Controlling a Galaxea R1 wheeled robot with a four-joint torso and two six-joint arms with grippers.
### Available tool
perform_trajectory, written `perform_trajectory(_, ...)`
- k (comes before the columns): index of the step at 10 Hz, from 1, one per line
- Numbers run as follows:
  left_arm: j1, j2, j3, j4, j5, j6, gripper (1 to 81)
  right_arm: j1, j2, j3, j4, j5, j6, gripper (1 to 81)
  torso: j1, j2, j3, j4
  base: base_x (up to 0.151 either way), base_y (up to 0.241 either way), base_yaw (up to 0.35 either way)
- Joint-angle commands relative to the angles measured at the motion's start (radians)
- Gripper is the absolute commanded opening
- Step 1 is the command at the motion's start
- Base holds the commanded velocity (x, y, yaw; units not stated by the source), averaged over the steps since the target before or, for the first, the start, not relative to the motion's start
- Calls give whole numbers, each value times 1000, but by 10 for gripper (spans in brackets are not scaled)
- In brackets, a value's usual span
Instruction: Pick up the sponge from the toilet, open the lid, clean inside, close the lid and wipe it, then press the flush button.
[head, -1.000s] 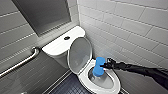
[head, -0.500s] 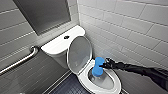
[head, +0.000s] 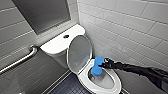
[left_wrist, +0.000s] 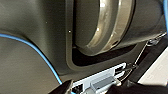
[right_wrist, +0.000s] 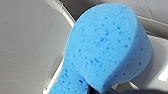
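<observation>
While gripped, the sponge (head: 97, 66) points into the toilet (head: 115, 85).

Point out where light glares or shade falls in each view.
Head view: even light, the tank top brightest, the lid underside greyer; right wrist view: the sponge evenly lit, a white glare patch on the bowl rim; left wrist view: a glint on the metal ring.

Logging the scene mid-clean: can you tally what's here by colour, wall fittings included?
Blue: 1, the sponge
White: 2, the toilet and its raised lid
Dark: 1, the flush button
Metal: 1, the grab bar
Total: 5
</observation>
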Motion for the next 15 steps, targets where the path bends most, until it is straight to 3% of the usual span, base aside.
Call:
perform_trajectory(1,56,-2,13,-15,97,7,811,125,105,-155,11,-33,-2,10,0,0,0,0,0,0,0)
perform_trajectory(3,60,-2,13,-15,97,7,811,121,117,-190,22,-33,1,10,0,0,0,0,0,0,0)
perform_trajectory(5,60,1,13,-9,97,7,811,95,37,-58,27,-25,1,10,0,0,0,0,0,0,0)
perform_trajectory(7,60,4,13,-5,97,7,811,72,-75,123,27,65,0,10,0,0,0,0,0,0,0)
perform_trajectory(8,60,6,13,-4,97,7,811,56,-121,177,37,75,1,10,0,0,0,0,0,0,0)
perform_trajectory(15,58,17,15,1,97,12,811,-109,-339,367,73,197,1,10,0,-1,0,0,0,0,0)
